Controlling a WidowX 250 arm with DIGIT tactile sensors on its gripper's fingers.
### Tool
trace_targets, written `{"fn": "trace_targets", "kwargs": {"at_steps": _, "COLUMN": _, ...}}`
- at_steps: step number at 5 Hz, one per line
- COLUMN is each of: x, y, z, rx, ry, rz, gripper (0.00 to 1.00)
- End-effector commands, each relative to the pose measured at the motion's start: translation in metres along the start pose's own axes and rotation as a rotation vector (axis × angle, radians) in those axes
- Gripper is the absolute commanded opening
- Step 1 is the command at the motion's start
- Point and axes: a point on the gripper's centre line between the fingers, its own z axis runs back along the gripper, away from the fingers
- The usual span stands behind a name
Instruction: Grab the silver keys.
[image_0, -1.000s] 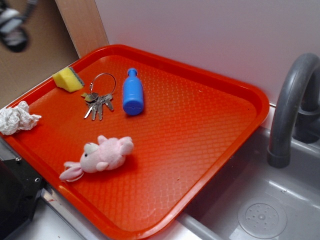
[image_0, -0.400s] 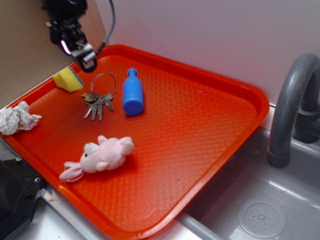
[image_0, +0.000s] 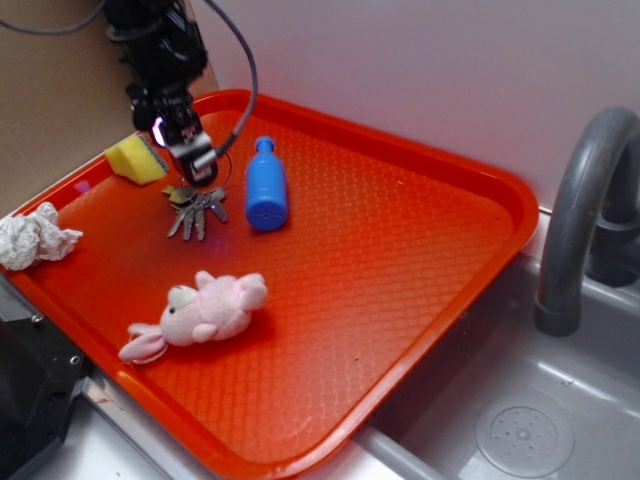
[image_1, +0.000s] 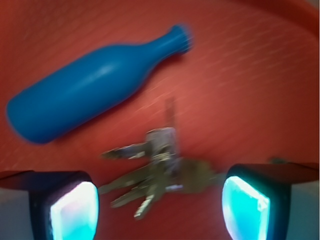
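The silver keys (image_0: 196, 208) lie fanned on the red tray (image_0: 400, 250), left of the blue bottle (image_0: 265, 186). My gripper (image_0: 190, 158) hangs just above their ring and hides most of it. In the wrist view the keys (image_1: 160, 172) lie between and slightly beyond my two glowing fingertips (image_1: 75, 210), with the gripper (image_1: 159, 207) wide open and nothing held. The blue bottle (image_1: 95, 85) lies on its side just past the keys.
A yellow sponge (image_0: 136, 158) sits at the tray's back left corner. A pink plush toy (image_0: 200, 312) lies near the front edge, and a crumpled white tissue (image_0: 34, 238) rests on the left rim. A grey faucet (image_0: 585, 220) and sink (image_0: 520, 420) stand to the right.
The gripper has come in from the upper left and dropped toward the tray, now hovering over the key ring. Keys, bottle and toy have not moved.
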Motion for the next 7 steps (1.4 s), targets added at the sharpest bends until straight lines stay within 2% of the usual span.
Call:
{"fn": "trace_targets", "kwargs": {"at_steps": 1, "x": 0.003, "y": -0.004, "z": -0.007, "rx": 0.166, "ry": 0.006, "rz": 0.038, "gripper": 1.00}}
{"fn": "trace_targets", "kwargs": {"at_steps": 2, "x": 0.002, "y": 0.007, "z": -0.014, "rx": 0.156, "ry": 0.027, "rz": 0.049, "gripper": 1.00}}
{"fn": "trace_targets", "kwargs": {"at_steps": 3, "x": 0.002, "y": 0.019, "z": -0.022, "rx": 0.097, "ry": 0.052, "rz": 0.050, "gripper": 0.89}}
{"fn": "trace_targets", "kwargs": {"at_steps": 4, "x": 0.003, "y": 0.019, "z": -0.026, "rx": 0.083, "ry": 0.058, "rz": 0.055, "gripper": 0.00}}
{"fn": "trace_targets", "kwargs": {"at_steps": 7, "x": 0.003, "y": 0.022, "z": -0.030, "rx": 0.083, "ry": 0.080, "rz": 0.062, "gripper": 0.00}}
